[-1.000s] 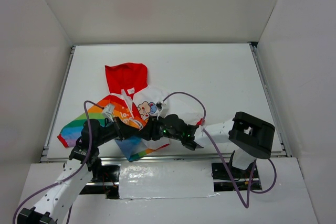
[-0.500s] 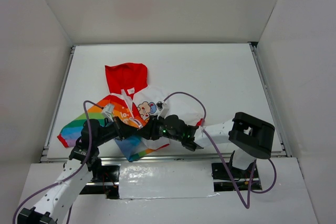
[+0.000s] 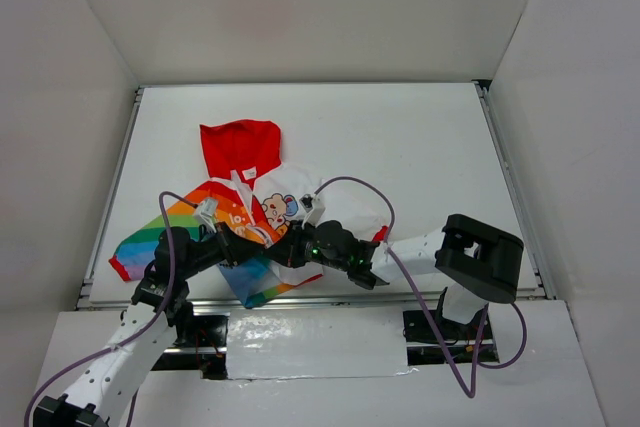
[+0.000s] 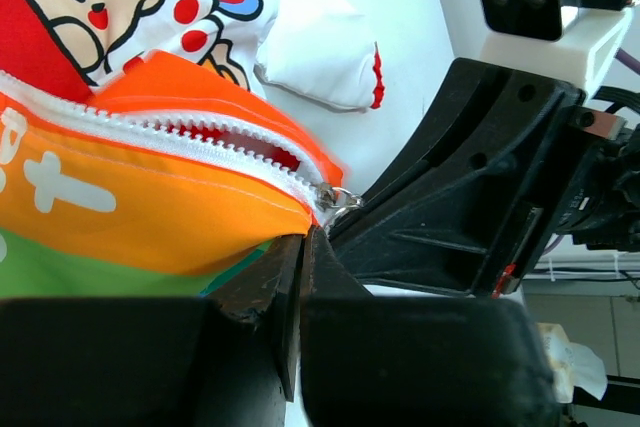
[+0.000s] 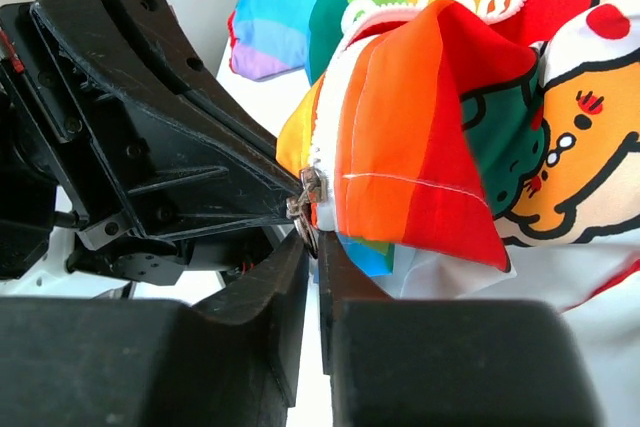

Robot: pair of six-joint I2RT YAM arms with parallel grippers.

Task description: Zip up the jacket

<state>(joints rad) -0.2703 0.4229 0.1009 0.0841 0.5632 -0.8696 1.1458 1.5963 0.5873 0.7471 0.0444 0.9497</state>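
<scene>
The jacket [image 3: 245, 209] lies at the table's near left, red hood [image 3: 240, 147] pointing away, rainbow half on the left, white cartoon half [image 3: 285, 207] on the right. My left gripper [image 4: 301, 240] is shut on the orange bottom corner of the jacket [image 4: 150, 217], just below the white zipper teeth. The silver zipper slider [image 5: 311, 191] sits at that bottom end. My right gripper [image 5: 312, 242] has its jaws pinched on the slider's hanging pull tab [image 5: 306, 228]. From above, both grippers [image 3: 258, 250] [image 3: 284, 248] meet tip to tip over the jacket's lower hem.
The white table [image 3: 420, 147] is walled by white panels on three sides, with a metal rail [image 3: 400, 297] along the near edge. The right arm's purple cable [image 3: 360, 187] loops over the jacket's white half. A red-cuffed white sleeve [image 4: 325, 57] lies beside the zipper.
The right gripper's jaws have narrowed onto the zipper pull. Both arms and the jacket have barely shifted.
</scene>
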